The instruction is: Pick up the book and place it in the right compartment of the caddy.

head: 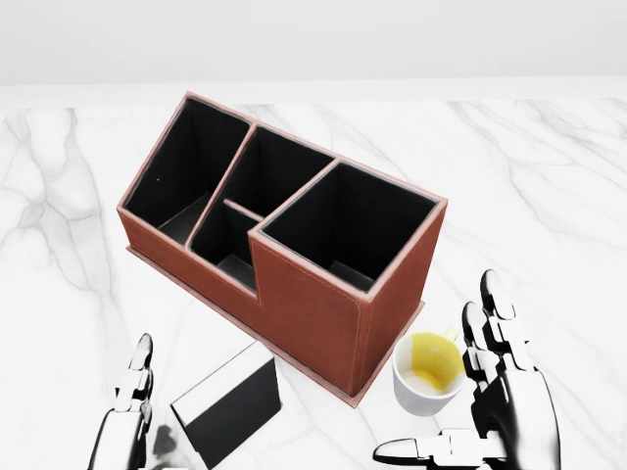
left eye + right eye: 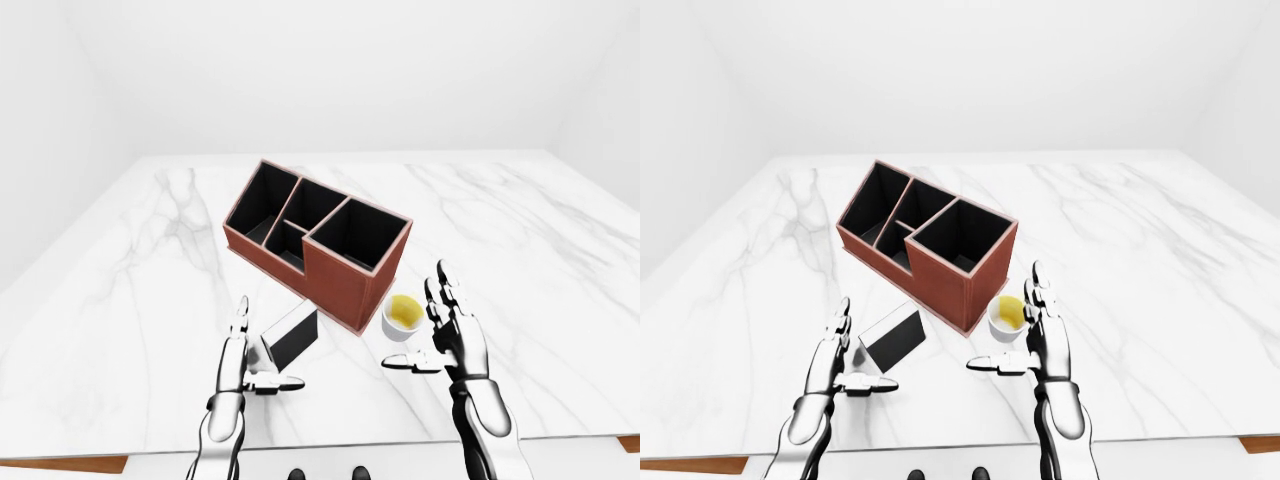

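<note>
Unlabelled book [image 1: 230, 406] beside caddy [image 1: 294, 245]; both hands' fingers [image 2: 442, 300] spread, empty.

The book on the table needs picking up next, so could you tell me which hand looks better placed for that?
Probably the left hand: it stands open right beside the book, while the right hand sits past the cup, across the caddy's corner.
</note>
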`<state>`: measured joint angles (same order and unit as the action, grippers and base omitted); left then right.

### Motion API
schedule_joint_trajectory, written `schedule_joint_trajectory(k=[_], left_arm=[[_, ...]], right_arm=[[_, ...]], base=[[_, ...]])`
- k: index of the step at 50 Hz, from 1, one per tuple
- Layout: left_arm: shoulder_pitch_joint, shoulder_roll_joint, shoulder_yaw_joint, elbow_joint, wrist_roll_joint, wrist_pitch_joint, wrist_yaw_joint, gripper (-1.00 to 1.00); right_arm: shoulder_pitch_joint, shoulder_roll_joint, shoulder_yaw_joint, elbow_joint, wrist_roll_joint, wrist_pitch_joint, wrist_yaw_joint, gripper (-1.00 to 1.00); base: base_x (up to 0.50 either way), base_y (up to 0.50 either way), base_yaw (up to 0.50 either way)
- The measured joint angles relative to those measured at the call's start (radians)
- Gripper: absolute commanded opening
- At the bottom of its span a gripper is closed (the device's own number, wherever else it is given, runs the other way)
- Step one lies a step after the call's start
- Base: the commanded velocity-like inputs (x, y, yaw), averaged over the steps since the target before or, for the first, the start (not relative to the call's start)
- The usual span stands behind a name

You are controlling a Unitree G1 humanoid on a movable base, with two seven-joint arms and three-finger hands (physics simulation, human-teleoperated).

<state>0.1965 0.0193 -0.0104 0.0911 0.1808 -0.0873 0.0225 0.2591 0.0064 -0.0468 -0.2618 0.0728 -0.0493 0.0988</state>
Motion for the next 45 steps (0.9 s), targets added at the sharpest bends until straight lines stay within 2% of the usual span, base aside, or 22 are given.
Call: schedule_joint_trajectory(k=[16,45], left_arm=[[-0.003,0.003,0.01,0.022,0.023,0.0,0.003,1.0],[-0.006,-0.003,-0.007,-0.057,0.026,0.0,-0.009,1.0]], right_arm=[[0.038,0.003,0.015,-0.008,0.005,-0.032,0.001,1.0],[0.048,0.002,0.024,-0.017,0.01,-0.038,-0.002,1.0]], base=[[0.0,0.0,0.0],[0.0,0.0,0.0]])
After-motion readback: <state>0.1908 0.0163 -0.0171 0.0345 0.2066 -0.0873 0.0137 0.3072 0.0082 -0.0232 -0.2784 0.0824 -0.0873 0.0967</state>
